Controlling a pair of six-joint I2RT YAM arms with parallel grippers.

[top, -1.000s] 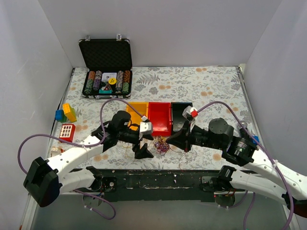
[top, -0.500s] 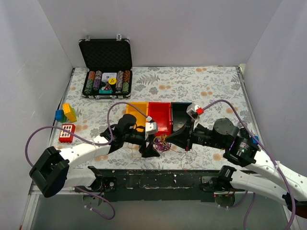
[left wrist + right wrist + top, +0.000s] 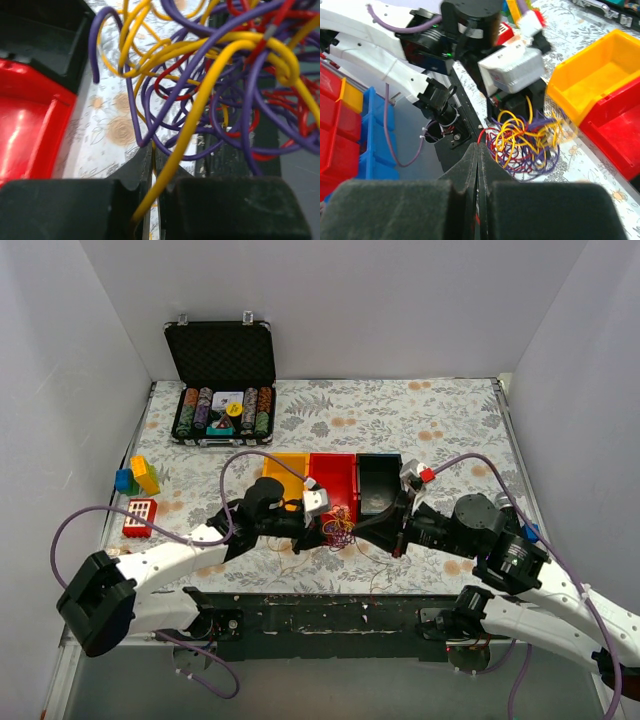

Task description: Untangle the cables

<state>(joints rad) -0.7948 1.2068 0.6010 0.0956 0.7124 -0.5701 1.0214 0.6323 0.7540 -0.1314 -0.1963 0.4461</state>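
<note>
The cables (image 3: pixel 338 527) are a small knot of yellow, purple and red wires hanging between my two grippers, just in front of the red bin (image 3: pixel 333 480). My left gripper (image 3: pixel 320 531) is shut on a yellow strand (image 3: pixel 200 100) that runs down between its closed fingers, with the knot (image 3: pixel 225 75) filling the left wrist view. My right gripper (image 3: pixel 388 532) is shut, and a red strand (image 3: pixel 481 136) comes out at its tips (image 3: pixel 478 150). In the right wrist view the knot (image 3: pixel 522 145) sits just beyond them, under the left gripper's white wrist block.
A yellow bin (image 3: pixel 284 472), the red bin and a black bin (image 3: pixel 378 480) stand in a row behind the knot. An open poker-chip case (image 3: pixel 221 390) sits at the far left. Coloured toy blocks (image 3: pixel 138 476) and a red block (image 3: pixel 140 516) lie near the left edge.
My left gripper moved right into the knot and shut on a yellow strand. The knot shifted slightly away from the near edge toward the bins. The right gripper stayed shut.
</note>
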